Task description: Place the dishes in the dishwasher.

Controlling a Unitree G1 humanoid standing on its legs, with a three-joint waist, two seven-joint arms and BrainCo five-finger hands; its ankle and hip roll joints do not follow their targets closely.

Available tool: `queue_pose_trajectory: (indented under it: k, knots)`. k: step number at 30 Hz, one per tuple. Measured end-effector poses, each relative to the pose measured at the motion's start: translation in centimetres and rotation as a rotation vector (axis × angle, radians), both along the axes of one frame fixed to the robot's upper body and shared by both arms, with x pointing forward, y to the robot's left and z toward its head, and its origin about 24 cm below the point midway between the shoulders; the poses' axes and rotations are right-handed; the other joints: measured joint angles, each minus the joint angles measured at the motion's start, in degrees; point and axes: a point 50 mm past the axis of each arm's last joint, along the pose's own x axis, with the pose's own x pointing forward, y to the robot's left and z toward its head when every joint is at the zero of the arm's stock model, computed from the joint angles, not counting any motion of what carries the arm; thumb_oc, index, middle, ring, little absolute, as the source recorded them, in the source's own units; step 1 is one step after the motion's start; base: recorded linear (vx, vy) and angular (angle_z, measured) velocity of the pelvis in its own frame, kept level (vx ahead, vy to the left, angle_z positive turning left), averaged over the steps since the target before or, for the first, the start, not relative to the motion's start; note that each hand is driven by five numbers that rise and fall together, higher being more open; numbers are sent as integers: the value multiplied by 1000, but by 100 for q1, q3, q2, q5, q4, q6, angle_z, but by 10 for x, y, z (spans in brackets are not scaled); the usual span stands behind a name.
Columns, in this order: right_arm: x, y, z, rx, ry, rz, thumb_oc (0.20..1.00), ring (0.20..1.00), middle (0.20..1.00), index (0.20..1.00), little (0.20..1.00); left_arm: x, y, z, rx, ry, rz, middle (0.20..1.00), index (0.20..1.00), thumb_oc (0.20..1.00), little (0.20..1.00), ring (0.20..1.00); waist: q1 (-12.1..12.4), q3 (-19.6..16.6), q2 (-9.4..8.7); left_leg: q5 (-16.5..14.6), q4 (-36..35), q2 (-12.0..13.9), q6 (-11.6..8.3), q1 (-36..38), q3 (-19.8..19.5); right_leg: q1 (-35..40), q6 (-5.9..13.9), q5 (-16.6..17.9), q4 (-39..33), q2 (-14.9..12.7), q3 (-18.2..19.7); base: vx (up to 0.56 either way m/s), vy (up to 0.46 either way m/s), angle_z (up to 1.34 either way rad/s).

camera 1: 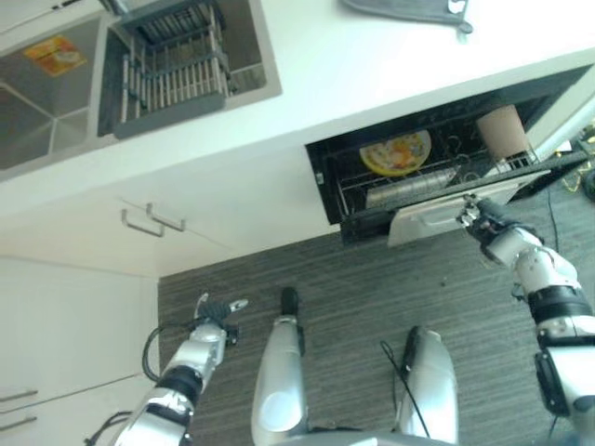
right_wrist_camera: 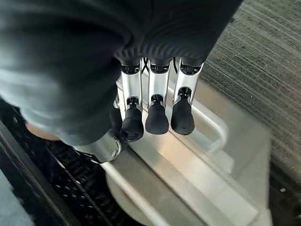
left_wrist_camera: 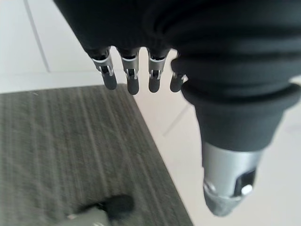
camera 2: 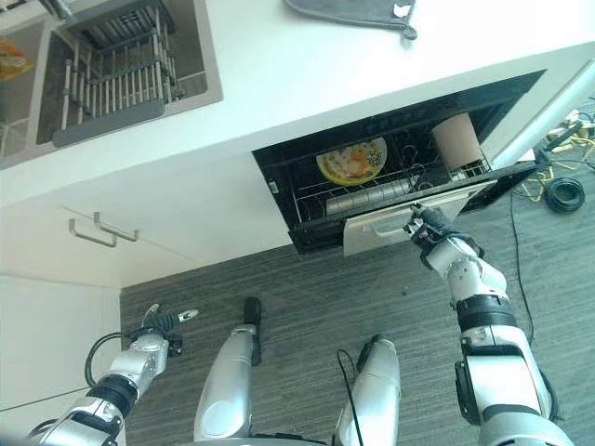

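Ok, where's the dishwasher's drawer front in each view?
Left eye view: drawer front right of centre, below the plate, right hand near its middle.
Right eye view: centre right, same layout.
Right wrist view: silver panel under the fingers.
Left wrist view: faces the white cabinet instead.
Shared landmark: the grey floor.

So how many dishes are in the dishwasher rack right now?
3 visible: a yellow patterned plate standing at the rack's back, a silver dish in front of it, and a tan cup on its side at the right end. Others may be hidden.
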Motion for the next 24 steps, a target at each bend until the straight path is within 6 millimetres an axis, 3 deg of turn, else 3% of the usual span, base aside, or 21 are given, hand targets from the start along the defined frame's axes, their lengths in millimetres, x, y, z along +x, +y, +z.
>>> queue_pose_trajectory:
  k: [3,6,8,10,12,13,15,17,19,20,24]
  knots:
    - [14,-4,27,-71,-17,-11,200,200,200,200,200,-3,-7,-8,-15,29,-28,1000,1000,1000,1000,1000,83,-7,235,4,12,-170,9,-323,-103,-346,4,25,99,-117,25,58,118,16]
    - [26,-5,59,-132,-30,-29,200,200,200,200,200,1,-22,-10,-59,7,-58,1000,1000,1000,1000,1000,178,57,664,42,-273,-453,67,-463,-135,-650,93,63,87,-343,107,57,207,20]
    - [34,0,93,-225,-81,-19,200,200,200,200,200,-11,-32,-21,-113,12,-78,1000,1000,1000,1000,1000,280,114,941,126,-343,-602,175,-528,-143,-810,160,88,101,-433,212,52,174,-5]
    - [34,-9,121,-277,-133,-60,200,200,200,200,200,-10,-40,-21,-147,-9,-98,1000,1000,1000,1000,1000,367,139,1153,218,-497,-625,173,-543,-153,-880,132,82,149,-501,172,41,97,20]
    - [35,-14,132,-319,-117,-113,200,200,200,200,200,-22,-40,-26,-167,-28,-109,1000,1000,1000,1000,1000,625,131,1194,426,-489,-732,233,-521,-173,-985,71,-165,521,-647,208,64,115,24]
    - [36,-12,132,-346,-76,-109,200,200,200,200,200,-37,-35,-35,-168,14,-93,1000,1000,1000,1000,1000,573,124,1183,537,-465,-779,235,-483,-162,-967,76,-285,668,-751,202,66,110,21]
    - [35,-18,136,-347,-43,-126,200,200,200,200,200,-65,-34,-46,-202,46,-98,1000,1000,1000,1000,1000,589,91,1247,503,-545,-886,182,-411,-160,-1049,143,-413,866,-890,312,53,100,19]
    - [30,-33,144,-386,-43,-185,200,200,200,200,200,-90,-35,-56,-236,97,-110,1000,1000,1000,1000,1000,777,-124,1526,390,-788,-875,53,-472,-165,-1187,114,-402,878,-901,287,103,209,26]
    - [22,-50,146,-448,-21,-243,200,200,200,200,200,-116,-35,-61,-263,114,-158,1000,1000,1000,1000,1000,876,-186,1605,303,-886,-1045,154,-379,-132,-1160,98,-364,893,-1179,214,93,142,29]
    - [21,-53,145,-462,-17,-257,200,200,200,200,200,-124,-35,-63,-267,133,-176,1000,1000,1000,1000,1000,902,-205,1628,299,-887,-1047,148,-367,-142,-1127,100,-364,882,-1191,194,63,55,18]
    - [12,-71,146,-496,10,-298,200,200,200,200,200,-127,-34,-56,-288,85,-236,1000,1000,1000,1000,1000,1023,-202,1624,284,-965,-1040,126,-314,-154,-940,99,-364,845,-1263,64,45,24,21]
